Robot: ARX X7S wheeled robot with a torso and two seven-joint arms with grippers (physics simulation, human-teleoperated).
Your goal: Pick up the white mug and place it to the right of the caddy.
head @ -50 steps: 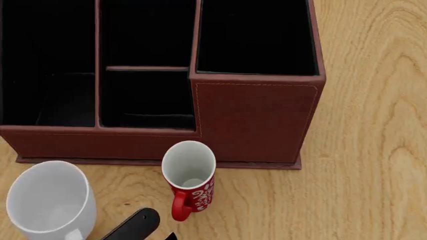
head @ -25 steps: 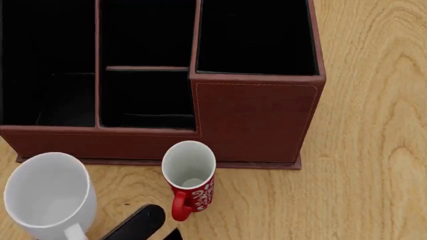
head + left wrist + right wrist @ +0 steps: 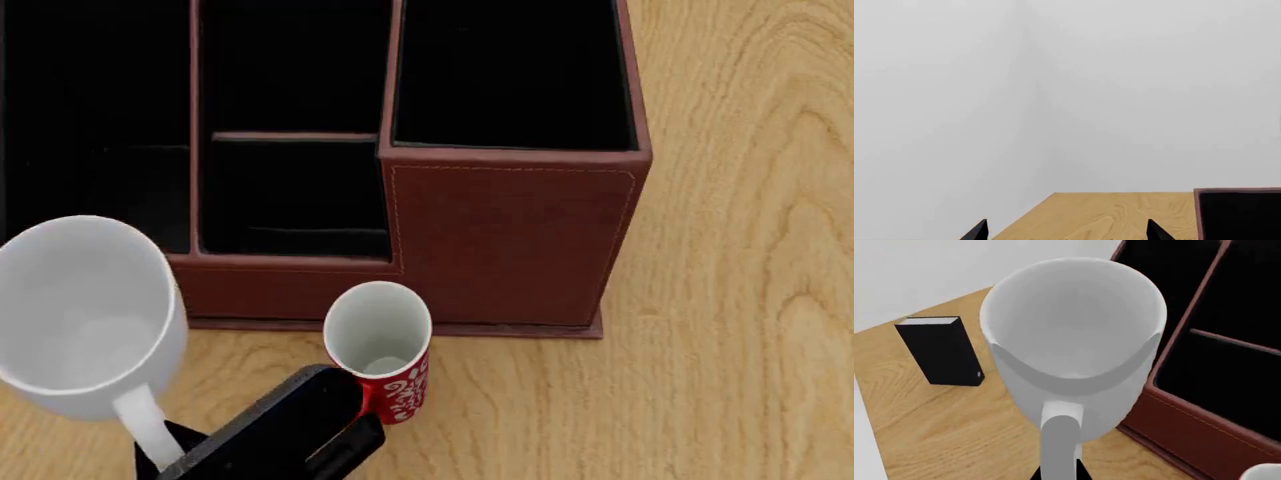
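I have the white mug point(image 3: 87, 315) off the surface point(image 3: 747, 300) now. A second ago it sat low in the head view, in front of the caddy point(image 3: 514, 225); now it rides higher and overlaps the caddy's front left edge, so the lift is under way. My right gripper point(image 3: 1059, 475) is clamped on the mug's handle from the front right, the mug held upright with its mouth up, beyond the fingertips, to the gripper's back left. In the right wrist view the handle runs straight down into the gripper, though the fingertips themselves are barely in frame.

The red mug point(image 3: 380, 350) has not moved; it stands just to the gripper's right, close enough that I judge a sideways sweep could clip it unless I gain more height first. The small black book point(image 3: 941, 350) stands on the surface to the gripper's far left, well clear.

The left gripper point(image 3: 1066, 231) shows only two dark fingertips set apart, holding nothing, looking past the surface edge.

The target lies well to the right, beyond the caddy's taller section, so the carry has yet to begin.
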